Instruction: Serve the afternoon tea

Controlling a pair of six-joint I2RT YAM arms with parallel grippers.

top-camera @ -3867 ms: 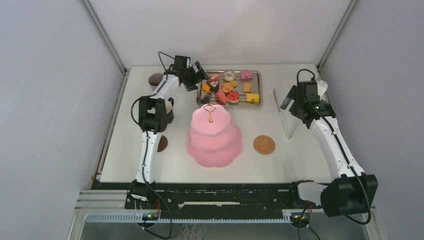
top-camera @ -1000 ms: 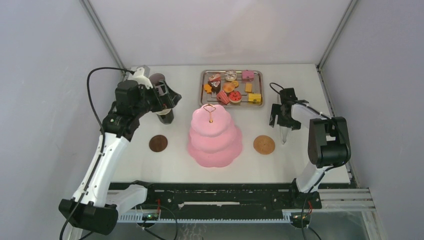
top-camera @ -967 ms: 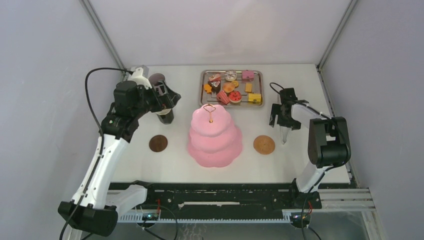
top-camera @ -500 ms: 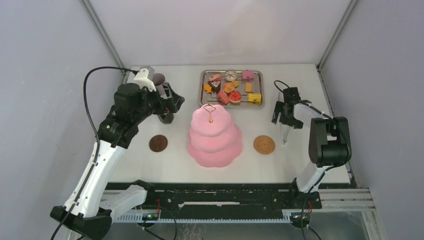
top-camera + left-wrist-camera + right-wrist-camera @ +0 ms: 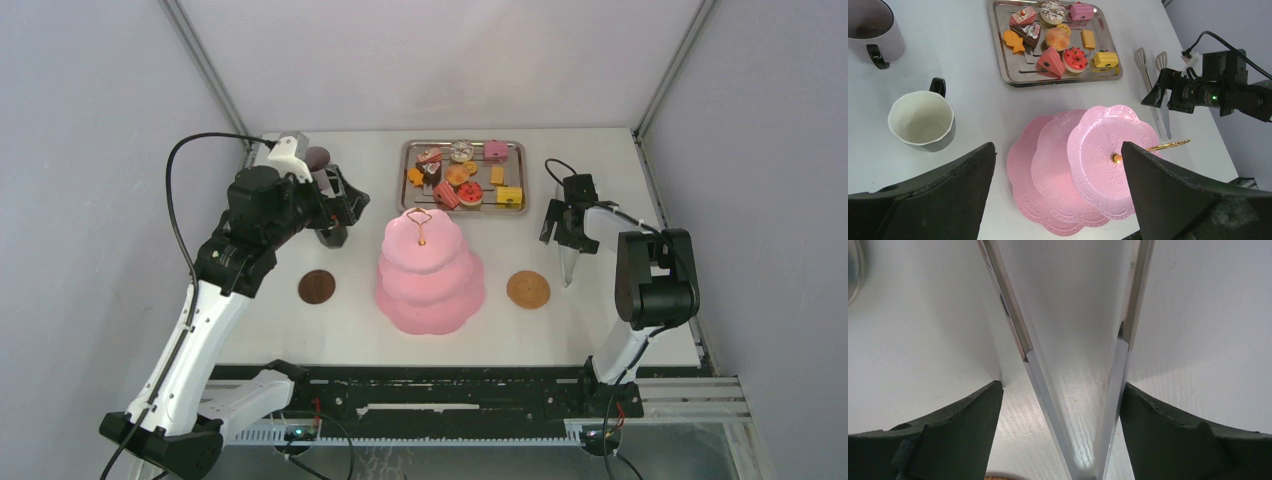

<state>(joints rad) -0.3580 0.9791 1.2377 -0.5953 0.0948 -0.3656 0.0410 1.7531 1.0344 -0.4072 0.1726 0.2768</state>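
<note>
The pink three-tier stand (image 5: 428,268) with a gold handle stands mid-table; it also shows in the left wrist view (image 5: 1083,165). Toy cakes (image 5: 461,180) lie on the steel tray (image 5: 462,143), as the left wrist view (image 5: 1058,37) also shows. The black mug (image 5: 331,236), white inside (image 5: 921,120), stands left of the stand. The mauve mug (image 5: 318,156) sits behind it (image 5: 873,27). My left gripper (image 5: 336,196) is open and empty above the black mug (image 5: 1058,150). My right gripper (image 5: 560,222) is open, straddling steel tongs (image 5: 568,255) lying on the table (image 5: 1060,387).
Two round brown coasters lie on the table, one (image 5: 317,287) left of the stand and one (image 5: 527,289) right of it. The tongs' two arms (image 5: 1013,325) run between my right fingers. Grey walls close in the table on three sides.
My left arm has left the tray and now hangs raised over the black mug. My right gripper has come in low over the tongs and shifted slightly left and toward the near edge.
</note>
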